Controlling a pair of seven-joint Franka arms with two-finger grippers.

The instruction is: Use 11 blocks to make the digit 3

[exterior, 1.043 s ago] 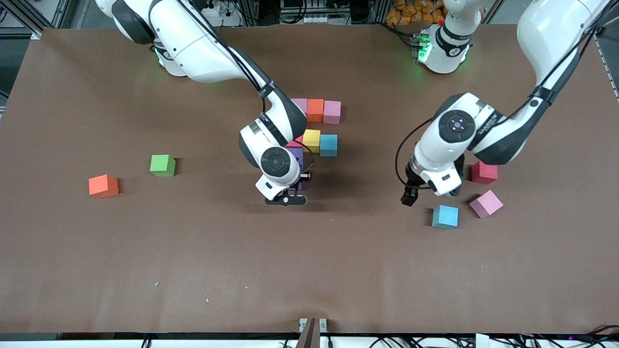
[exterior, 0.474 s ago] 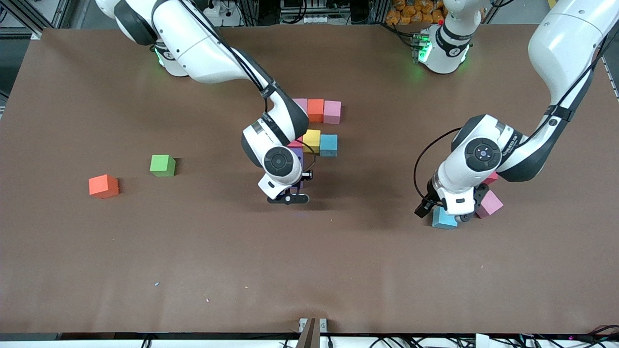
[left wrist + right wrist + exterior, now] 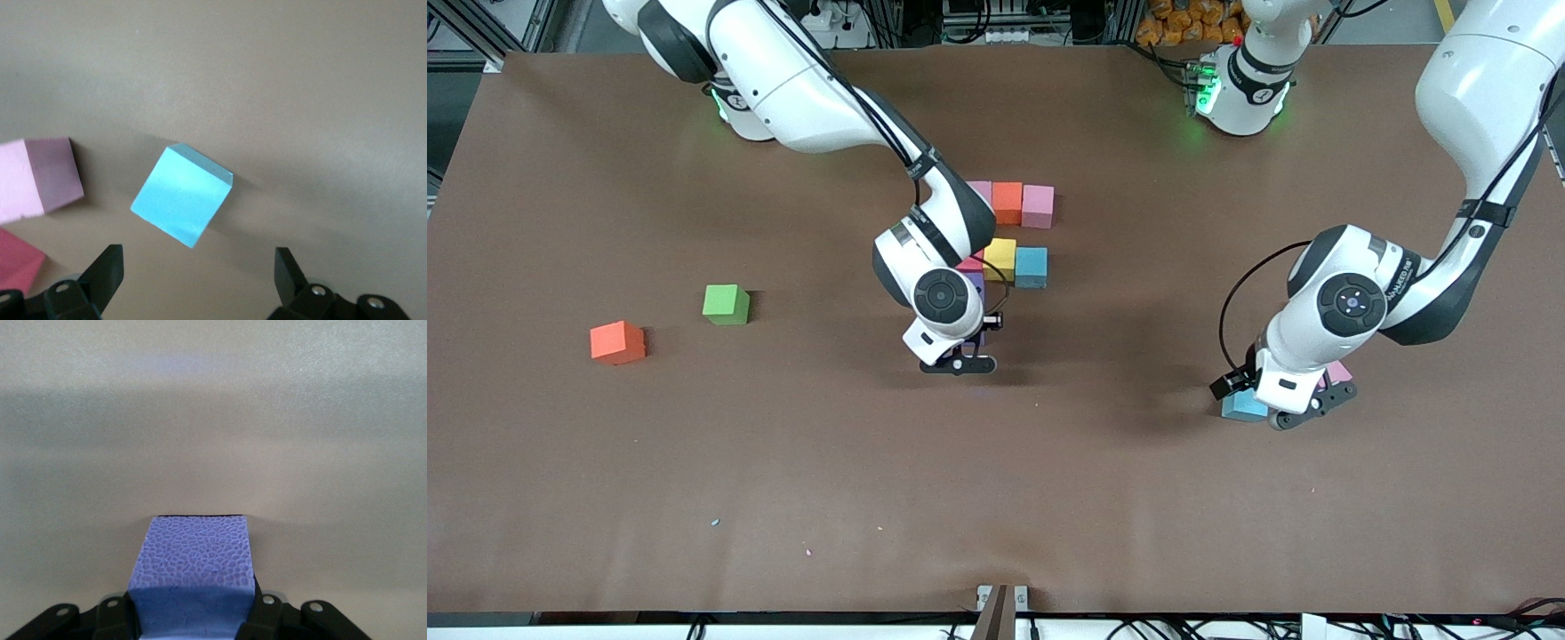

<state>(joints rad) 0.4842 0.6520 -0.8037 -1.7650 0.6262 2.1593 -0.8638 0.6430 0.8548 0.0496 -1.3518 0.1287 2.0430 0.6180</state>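
My right gripper (image 3: 963, 357) is shut on a purple block (image 3: 193, 563), held low at the table beside the group of blocks. That group has a pink (image 3: 980, 189), an orange (image 3: 1007, 203) and a pink block (image 3: 1038, 206) in a row, then nearer the camera a yellow (image 3: 1000, 259), a cyan (image 3: 1032, 267) and a second purple block (image 3: 975, 286). My left gripper (image 3: 197, 267) is open above a loose cyan block (image 3: 181, 195), which is tilted to its fingers. A pink block (image 3: 33, 177) and a red block (image 3: 17, 260) lie beside it.
A green cube (image 3: 727, 304) and an orange-red block (image 3: 616, 342) lie toward the right arm's end of the table. In the front view the left arm hides the red block and most of the pink one (image 3: 1339, 372).
My left gripper has moved toward the front camera, from beside the red block to over the loose cyan block. My right gripper has barely moved with the purple block.
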